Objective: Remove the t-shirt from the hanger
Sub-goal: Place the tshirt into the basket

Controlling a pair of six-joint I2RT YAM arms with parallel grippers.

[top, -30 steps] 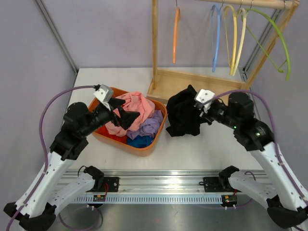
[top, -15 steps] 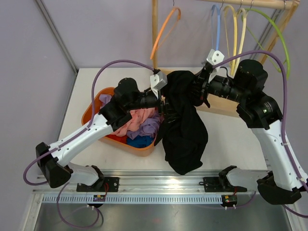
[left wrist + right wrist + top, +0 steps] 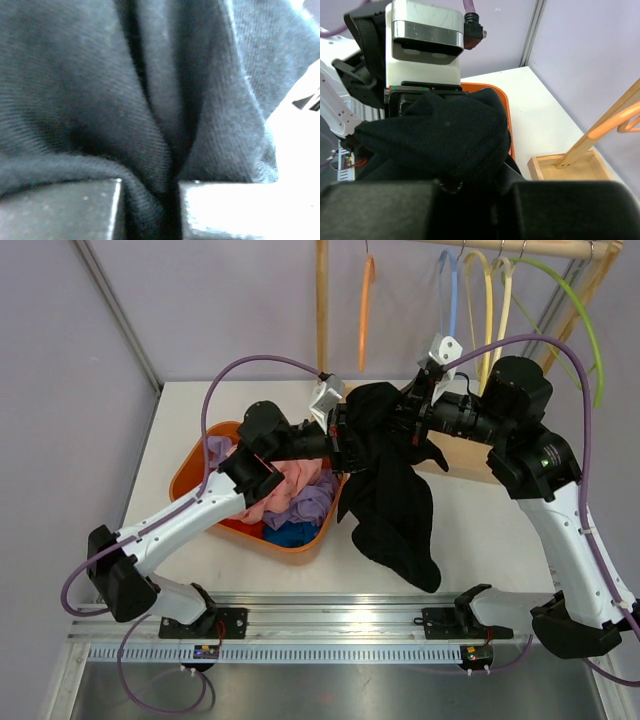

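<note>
High above the right rim of the orange basket: pinching black t-shirt with left gripper from basket side, right gripper opposite, equally near; draping long axis downward beside basket, apparently clear of orange hanger.

The t-shirt is black and off the hanger. Its upper part is bunched and lifted in the air, and the rest droops in loose, twisted folds to a pointed tail over the front of the counter; whether the tail touches the counter cannot be told. The hanger is thin, orange and bare, hanging straight down and edge-on from the rack, above and behind the t-shirt and apart from it.
</note>
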